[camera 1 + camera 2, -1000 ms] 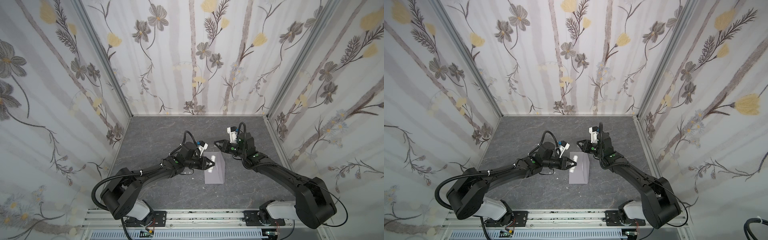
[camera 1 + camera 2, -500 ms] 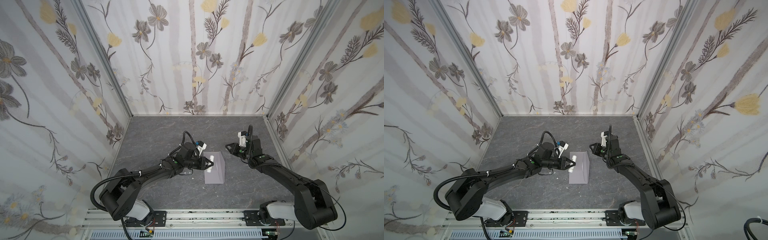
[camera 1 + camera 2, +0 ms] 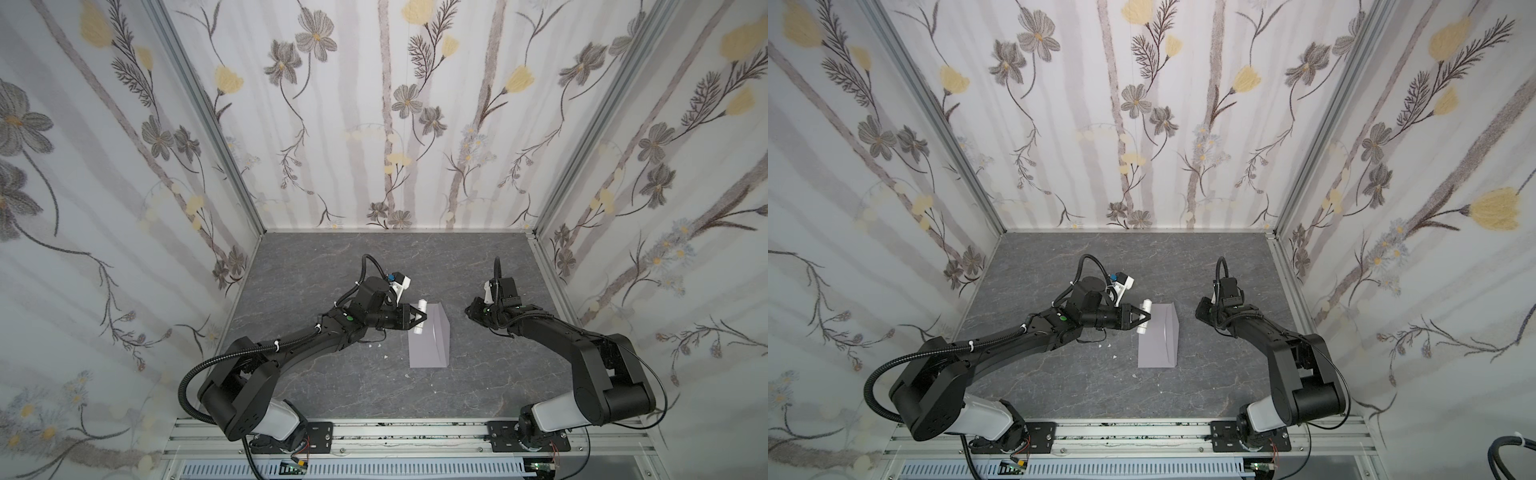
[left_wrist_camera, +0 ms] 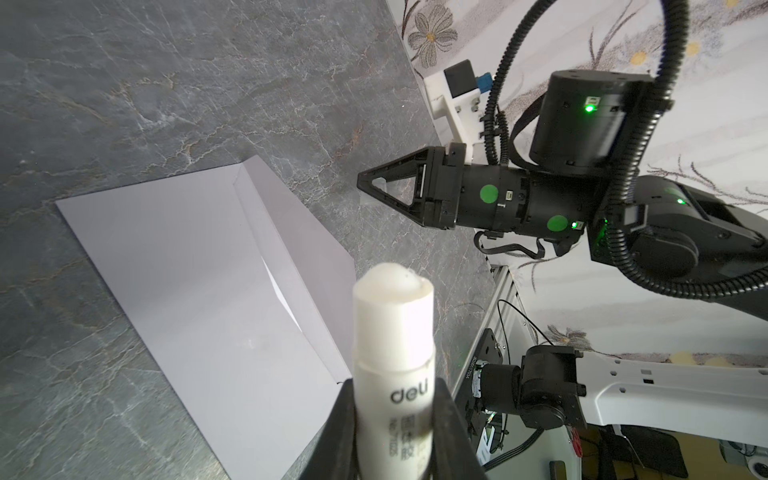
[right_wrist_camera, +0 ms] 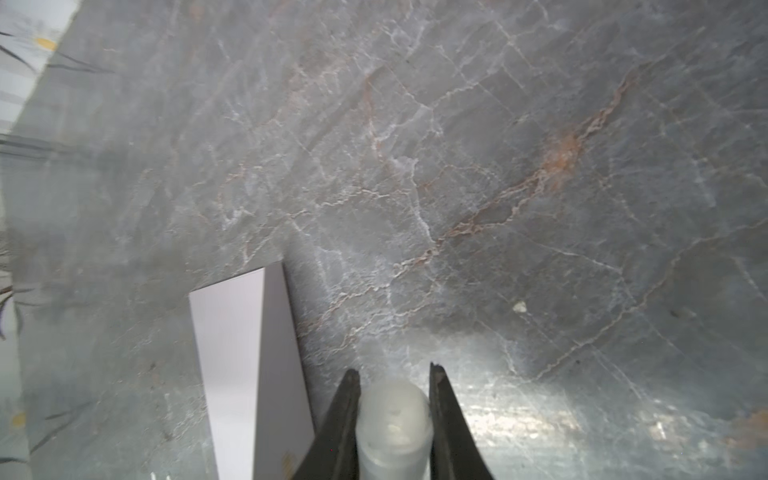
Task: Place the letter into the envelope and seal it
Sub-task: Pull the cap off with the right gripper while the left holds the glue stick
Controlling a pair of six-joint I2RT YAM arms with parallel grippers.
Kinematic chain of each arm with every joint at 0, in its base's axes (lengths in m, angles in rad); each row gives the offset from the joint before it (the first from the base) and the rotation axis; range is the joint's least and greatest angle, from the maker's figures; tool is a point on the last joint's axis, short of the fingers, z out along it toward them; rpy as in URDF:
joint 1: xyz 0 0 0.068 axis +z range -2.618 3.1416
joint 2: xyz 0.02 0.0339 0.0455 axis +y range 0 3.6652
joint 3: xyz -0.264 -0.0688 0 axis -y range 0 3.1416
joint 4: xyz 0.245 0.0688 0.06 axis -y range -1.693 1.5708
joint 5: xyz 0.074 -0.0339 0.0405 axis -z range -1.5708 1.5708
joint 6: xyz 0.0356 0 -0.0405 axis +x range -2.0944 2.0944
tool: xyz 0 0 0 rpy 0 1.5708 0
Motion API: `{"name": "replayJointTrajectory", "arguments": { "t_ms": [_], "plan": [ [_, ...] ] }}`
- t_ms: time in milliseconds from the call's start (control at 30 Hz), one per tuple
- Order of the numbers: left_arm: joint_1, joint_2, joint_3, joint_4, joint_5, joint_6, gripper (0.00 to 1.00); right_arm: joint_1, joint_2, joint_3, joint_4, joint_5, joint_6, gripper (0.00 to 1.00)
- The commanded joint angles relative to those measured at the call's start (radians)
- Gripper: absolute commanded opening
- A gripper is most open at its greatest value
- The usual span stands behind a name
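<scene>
The grey-lavender envelope (image 3: 430, 343) (image 3: 1158, 343) lies flat mid-table, its flap (image 4: 299, 249) folded along the right-hand long side. The letter is hidden. My left gripper (image 3: 424, 318) (image 3: 1145, 319) (image 4: 392, 399) is shut on a white glue stick (image 3: 422, 304) (image 4: 392, 324), uncapped, held level over the envelope's left edge. My right gripper (image 3: 469, 312) (image 3: 1201, 309) (image 5: 390, 372) hovers to the right of the envelope, apart from it, shut on the translucent cap (image 5: 392, 415). The envelope (image 5: 241, 353) also shows in the right wrist view.
Small white scraps (image 3: 385, 356) lie on the grey marbled tabletop (image 3: 332, 257) left of the envelope, and one crumb (image 5: 519, 307) lies near the right gripper. Floral walls close three sides; a metal rail (image 3: 395, 432) runs along the front.
My right gripper has drawn back to the right, away from the glue stick's end and the envelope, keeping the cap. The left gripper with the glue stick has barely moved.
</scene>
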Motion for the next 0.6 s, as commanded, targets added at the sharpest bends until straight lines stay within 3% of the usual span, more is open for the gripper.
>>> {"name": "replayJointTrajectory", "arguments": {
  "t_ms": [0, 133, 567],
  "plan": [
    [0.013, -0.003, 0.012, 0.026, 0.003, -0.006, 0.00, -0.001, 0.045, 0.052, -0.043, 0.047, -0.016, 0.04],
    [0.037, 0.006, 0.020, 0.028, 0.015, -0.008, 0.00, -0.001, 0.085, 0.078, -0.071, 0.071, -0.024, 0.06],
    [0.106, 0.002, 0.010, 0.042, 0.034, -0.006, 0.00, -0.004, 0.169, 0.167, -0.166, 0.111, -0.042, 0.26]
  ]
}}
